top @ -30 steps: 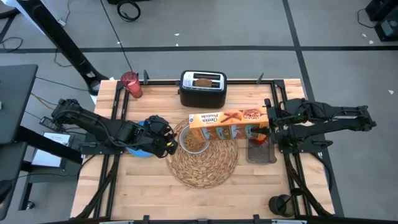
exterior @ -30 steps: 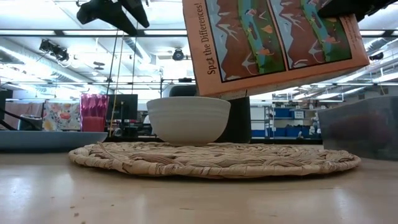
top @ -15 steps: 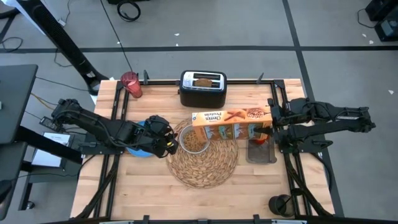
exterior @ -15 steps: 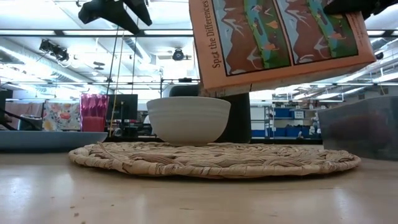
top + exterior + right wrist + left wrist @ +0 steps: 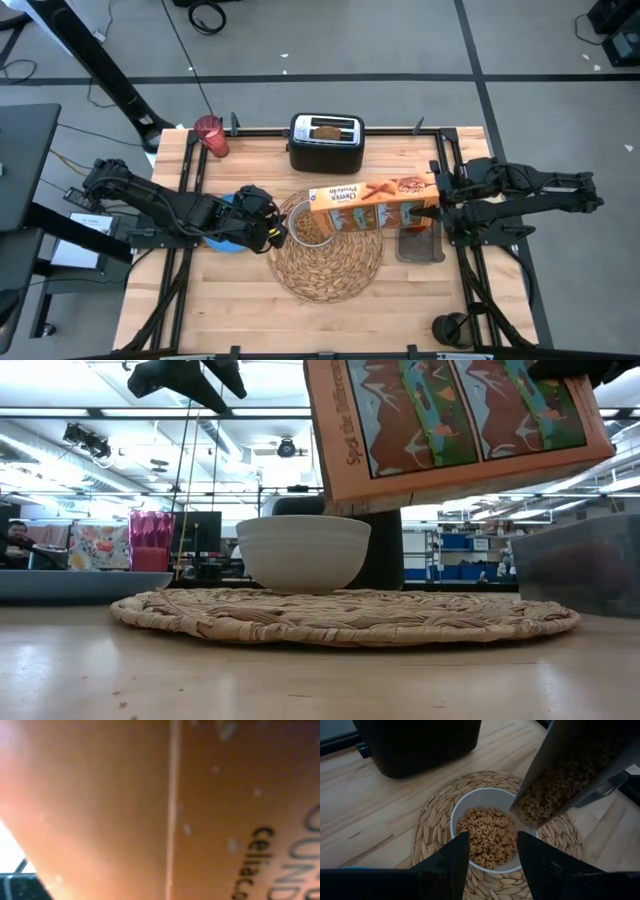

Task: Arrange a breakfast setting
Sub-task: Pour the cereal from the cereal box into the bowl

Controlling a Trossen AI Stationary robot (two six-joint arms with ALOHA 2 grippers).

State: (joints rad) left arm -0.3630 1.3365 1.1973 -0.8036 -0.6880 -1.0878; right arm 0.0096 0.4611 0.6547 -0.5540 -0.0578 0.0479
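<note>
A white bowl (image 5: pixel 310 229) with cereal rings stands on the round straw placemat (image 5: pixel 335 268). My right gripper (image 5: pixel 438 202) is shut on an orange cereal box (image 5: pixel 370 204), held tilted above the mat with its open end (image 5: pixel 545 805) over the bowl's right rim. My left gripper (image 5: pixel 273 229) is open, high above the bowl's left side (image 5: pixel 492 855), touching nothing. The blue plate (image 5: pixel 222 240) lies under my left arm. Toast sits in the black toaster (image 5: pixel 326 142). The pink cup (image 5: pixel 210 135) stands at the far left. A bit of the red apple shows in the grey bin; the spoon is not visible. My right gripper holds the cereal box by its closed end (image 5: pixel 428 200), the end toward the table's right edge, coming level from that side. The box is lifted clear, lying lengthwise with its open end lower (image 5: pixel 345 495). The box itself fills the right wrist view and hides the fingers.
A grey bin (image 5: pixel 420 245) stands right of the mat, partly under the box. The toaster is behind the mat. Bare wood lies at the table's near side (image 5: pixel 250 310).
My right gripper has drawn the cereal box a little toward the table's right edge and turned it, so its open end has shifted from over the bowl toward the bowl's right rim. The bowl and my left gripper have kept still.
</note>
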